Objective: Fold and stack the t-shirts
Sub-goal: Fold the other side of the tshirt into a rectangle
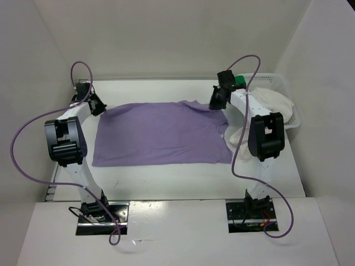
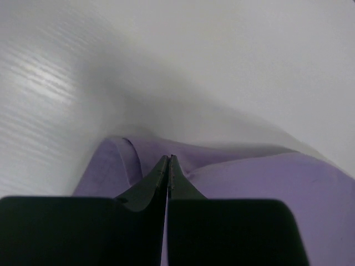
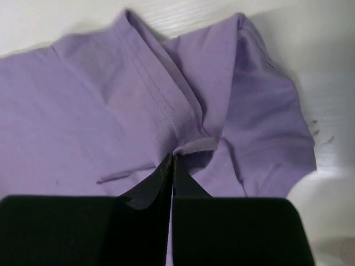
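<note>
We see a white surface [image 1: 166, 177] walled in by pale panels, and most of its middle is taken up by the lavender t-shirt [image 1: 161, 136]. It lies spread flat with its long side running left to right, and its sleeve and collar end is at the far right. The left arm [image 1: 65, 141] reaches up the left side of the cloth and the right arm [image 1: 266, 136] up the right side, both ending at the shirt's far edge. In the far right corner stands a white mesh basket [image 1: 275, 77]. The white t-shirt [image 1: 272, 100] is heaped in it, spilling over the near rim and down onto the surface just beside the lavender shirt's right edge. A small patch of the green t-shirt [image 1: 240, 82] shows at the basket's far left end, behind the right wrist. The left tool [image 2: 169, 159] sits at the shirt's far left corner with its jaws pressed together, and the purple cloth gathers up to the tips, pinched there. The right tool [image 3: 172, 158] is closed tight too, at the far right near the collar seam, with a little fold of lavender fabric nipped between its tips.
</note>
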Controlling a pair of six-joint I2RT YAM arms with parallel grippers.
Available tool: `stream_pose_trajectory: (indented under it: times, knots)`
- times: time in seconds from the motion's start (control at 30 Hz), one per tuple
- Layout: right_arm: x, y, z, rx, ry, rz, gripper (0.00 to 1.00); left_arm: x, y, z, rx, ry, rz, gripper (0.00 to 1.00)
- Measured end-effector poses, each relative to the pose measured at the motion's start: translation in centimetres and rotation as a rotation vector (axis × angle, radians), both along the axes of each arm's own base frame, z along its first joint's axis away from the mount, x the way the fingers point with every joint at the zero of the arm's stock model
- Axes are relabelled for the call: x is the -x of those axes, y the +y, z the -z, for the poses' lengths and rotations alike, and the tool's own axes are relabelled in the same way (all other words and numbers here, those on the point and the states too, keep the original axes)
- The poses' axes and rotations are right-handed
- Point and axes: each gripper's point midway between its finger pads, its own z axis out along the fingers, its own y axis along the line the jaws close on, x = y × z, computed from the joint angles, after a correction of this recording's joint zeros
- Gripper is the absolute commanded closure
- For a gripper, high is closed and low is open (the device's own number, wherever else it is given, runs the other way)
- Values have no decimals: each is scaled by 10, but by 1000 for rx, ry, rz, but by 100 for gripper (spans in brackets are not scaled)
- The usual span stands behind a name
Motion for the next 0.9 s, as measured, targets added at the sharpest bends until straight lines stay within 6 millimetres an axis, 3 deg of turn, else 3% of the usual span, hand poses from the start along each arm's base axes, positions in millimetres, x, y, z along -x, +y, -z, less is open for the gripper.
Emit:
stream_pose_trajectory:
  times: [0.23,0.3,0.37,0.57,0.8,0.9]
  knots:
    - [37,-12,-67,-28,-140,27,99,26,2,-33,-12,-57,-15,100]
    - [50,-16,-74,-46,-160,36,99,35,3,-38,-14,-64,-22,100]
    - [65,-21,-68,-58,-149,46,99,46,3,-38,-13,-61,-29,100]
    - [119,-35,-27,-45,-26,74,96,75,-3,-31,-8,-37,-34,100]
    - [164,-43,-5,-47,40,99,95,98,-3,-18,-9,5,-52,100]
    - [174,-45,-4,-47,55,107,95,103,1,-13,-12,24,-66,100]
